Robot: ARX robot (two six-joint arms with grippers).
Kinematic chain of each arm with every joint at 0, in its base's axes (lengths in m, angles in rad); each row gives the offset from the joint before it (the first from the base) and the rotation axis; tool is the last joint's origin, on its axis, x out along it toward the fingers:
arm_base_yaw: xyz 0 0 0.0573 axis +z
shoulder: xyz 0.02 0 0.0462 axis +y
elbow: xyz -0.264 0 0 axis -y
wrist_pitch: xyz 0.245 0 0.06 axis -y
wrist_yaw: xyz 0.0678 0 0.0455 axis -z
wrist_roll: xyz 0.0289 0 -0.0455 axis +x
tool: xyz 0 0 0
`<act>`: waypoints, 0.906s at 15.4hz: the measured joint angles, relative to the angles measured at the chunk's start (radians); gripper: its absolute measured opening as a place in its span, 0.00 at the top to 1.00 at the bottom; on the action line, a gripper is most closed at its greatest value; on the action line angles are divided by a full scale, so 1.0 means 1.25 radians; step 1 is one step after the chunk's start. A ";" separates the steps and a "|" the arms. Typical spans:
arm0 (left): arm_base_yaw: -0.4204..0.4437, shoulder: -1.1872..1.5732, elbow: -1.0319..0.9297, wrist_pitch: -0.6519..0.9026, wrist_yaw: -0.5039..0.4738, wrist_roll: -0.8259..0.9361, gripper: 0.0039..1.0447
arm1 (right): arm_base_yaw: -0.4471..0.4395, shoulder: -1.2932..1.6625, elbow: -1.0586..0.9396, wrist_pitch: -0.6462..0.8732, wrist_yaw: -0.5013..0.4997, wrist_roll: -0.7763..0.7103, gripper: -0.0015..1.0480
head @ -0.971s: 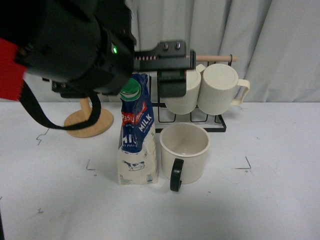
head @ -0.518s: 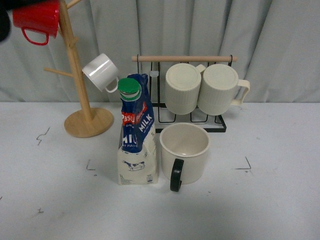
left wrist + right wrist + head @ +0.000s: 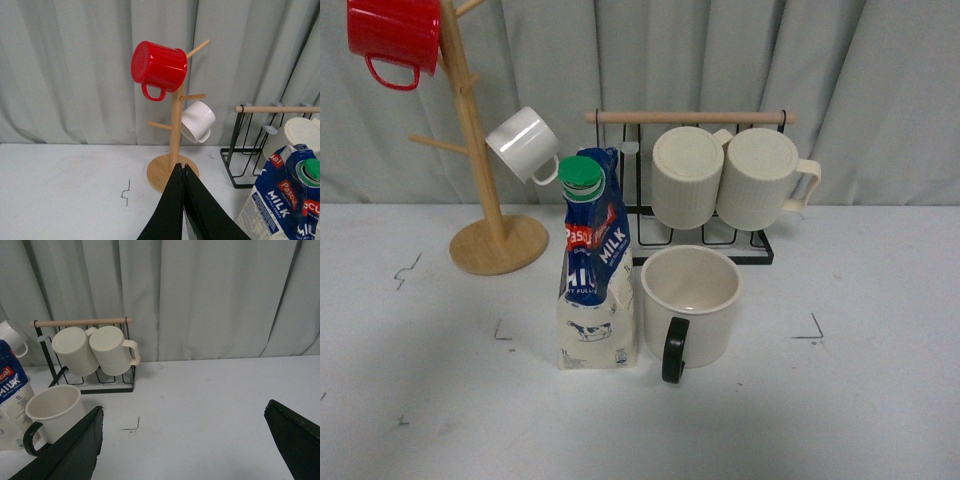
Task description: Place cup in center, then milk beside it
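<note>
Fingers (image 3: 170, 215) on the left gripper (image 3: 183, 170) are pressed tight together, tip to tip, with nothing between them; they point toward the base of the wooden mug tree (image 3: 175, 130). On the right gripper (image 3: 184, 410) the fingers (image 3: 70, 455) are spread wide, with only bare white table (image 3: 210, 405) between them and nothing held.

On to the front view: the cup (image 3: 690, 295) stands upright around the middle of the table, mouth up, black handle turned toward the camera. The milk (image 3: 595, 270) stands upright just beside it on its left, green cap on top; whether carton and cup touch, I cannot tell.

Behind them sits a black wire rack (image 3: 705, 250) with two ribbed cream mugs (image 3: 688, 175) propped on its wires. On the mug tree further left hang a red mug (image 3: 395, 35) up high and a small white cup (image 3: 520, 145) lower down. A grey curtain (image 3: 880, 90) closes off the back.
</note>
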 joint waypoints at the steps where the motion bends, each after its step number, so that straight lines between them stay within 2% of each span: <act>1: 0.015 -0.030 -0.025 -0.002 0.016 0.000 0.99 | 0.000 0.000 0.000 0.000 0.000 0.000 0.06; 2: 0.051 -0.110 -0.088 -0.030 0.056 0.001 0.99 | 0.000 0.000 0.000 0.000 0.000 0.000 0.06; 4: 0.089 -0.160 -0.111 -0.056 0.102 0.001 0.99 | 0.000 0.000 0.000 0.000 0.000 0.000 0.06; 5: 0.136 -0.197 -0.129 -0.078 0.135 0.002 0.99 | 0.000 0.000 0.000 0.000 0.001 0.000 0.06; 14: 0.135 -0.388 -0.190 -0.196 0.144 0.002 0.99 | 0.000 0.000 0.000 0.000 0.000 0.000 0.06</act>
